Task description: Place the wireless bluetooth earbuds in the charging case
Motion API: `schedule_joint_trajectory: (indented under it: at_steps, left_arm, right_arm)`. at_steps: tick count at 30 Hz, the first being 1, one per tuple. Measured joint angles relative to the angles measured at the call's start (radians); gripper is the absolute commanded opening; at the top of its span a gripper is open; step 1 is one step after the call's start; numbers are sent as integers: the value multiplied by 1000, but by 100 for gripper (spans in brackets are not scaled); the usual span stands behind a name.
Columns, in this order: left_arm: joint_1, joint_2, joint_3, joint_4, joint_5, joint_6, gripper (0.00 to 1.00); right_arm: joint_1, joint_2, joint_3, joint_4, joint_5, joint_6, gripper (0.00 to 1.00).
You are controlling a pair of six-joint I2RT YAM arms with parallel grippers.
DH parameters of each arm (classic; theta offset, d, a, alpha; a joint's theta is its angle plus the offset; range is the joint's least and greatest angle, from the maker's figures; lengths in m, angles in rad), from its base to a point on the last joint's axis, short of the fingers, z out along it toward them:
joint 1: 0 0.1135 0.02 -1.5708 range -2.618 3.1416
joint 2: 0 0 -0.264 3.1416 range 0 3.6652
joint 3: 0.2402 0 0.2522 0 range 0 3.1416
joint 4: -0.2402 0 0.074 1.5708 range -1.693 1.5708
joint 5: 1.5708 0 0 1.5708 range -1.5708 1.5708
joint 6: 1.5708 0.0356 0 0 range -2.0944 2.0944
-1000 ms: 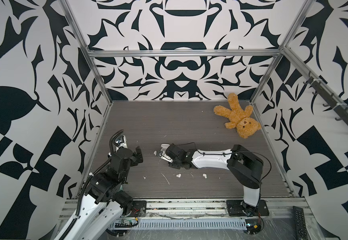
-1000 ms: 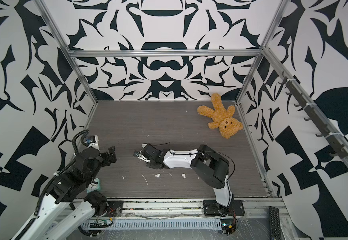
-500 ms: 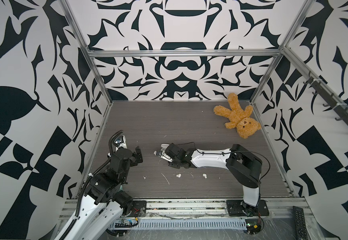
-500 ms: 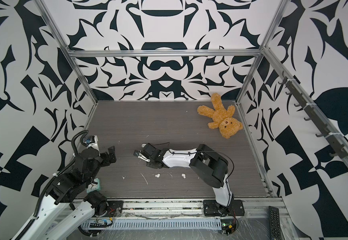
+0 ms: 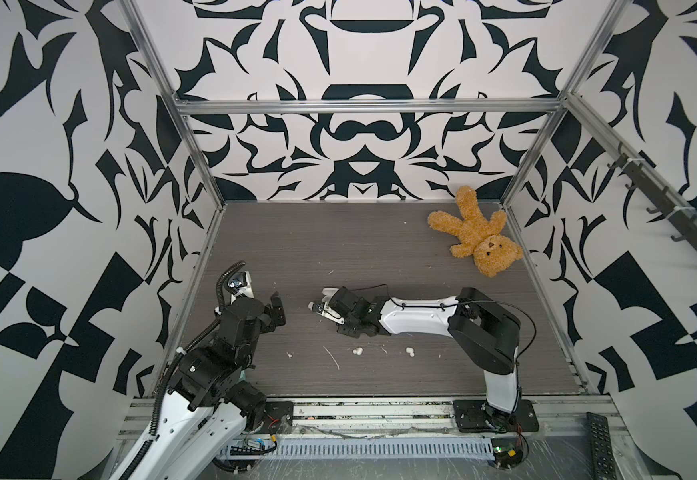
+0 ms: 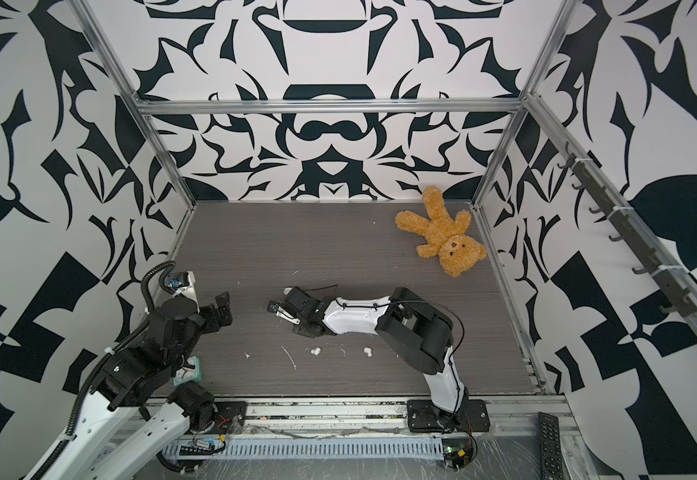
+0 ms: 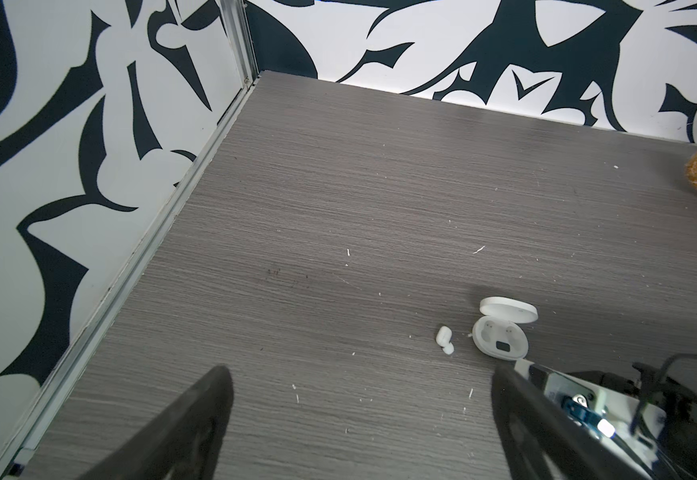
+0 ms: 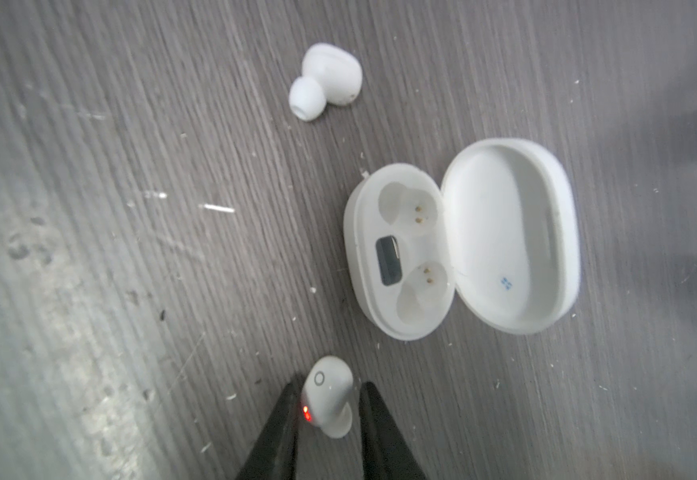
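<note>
Patterned black-and-white walls (image 5: 338, 145) are boxing in the grey wood-grain tabletop (image 5: 338, 249), which is matte and littered with thin white debris flecks (image 5: 332, 357).

Change over the last second: the right gripper (image 8: 328, 388) has been narrowing and creeping slightly toward the left edge. Its jaws are now straddling the lit earbud (image 8: 328, 395). One finger is touching it by the red light, the other is a sliver off or just touching. I cannot tell if it is clamping yet. My read: the pick of a first bud is getting under way and nothing is seated so far.

The charging case (image 8: 461, 239) is lying open near the tabletop's middle, just beside the jaws. It is a smooth white plastic oval with the lid swung back, both wells empty, gold pins showing and a small dark screen between them. The loose earbud (image 8: 326, 81) is lying near the case, not touching it. It is a glossy two-lobed blob with a round tip.

The third earbud (image 5: 357, 351) and fourth earbud (image 5: 410, 352) are sitting nearer the front edge, apart from the case. The left gripper (image 7: 361, 374) is hanging by the left edge with its jaws wide apart, holding nothing. A fuzzy brown teddy bear (image 5: 477, 237) is sprawling in the far right corner.
</note>
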Motion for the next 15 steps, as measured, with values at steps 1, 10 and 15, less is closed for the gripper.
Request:
schedule_joint_trajectory:
  at_steps: [1, 10, 15]
  left_arm:
    - [0, 0, 0, 0, -1, 0, 99]
    - [0, 0, 0, 0, -1, 0, 99]
    - [0, 0, 0, 0, -2, 0, 99]
  right_arm:
    - [0, 0, 0, 0, 0, 0, 28]
    - [0, 4, 3, -1, 0, 4, 28]
    - [0, 22, 26, -2, 0, 4, 27]
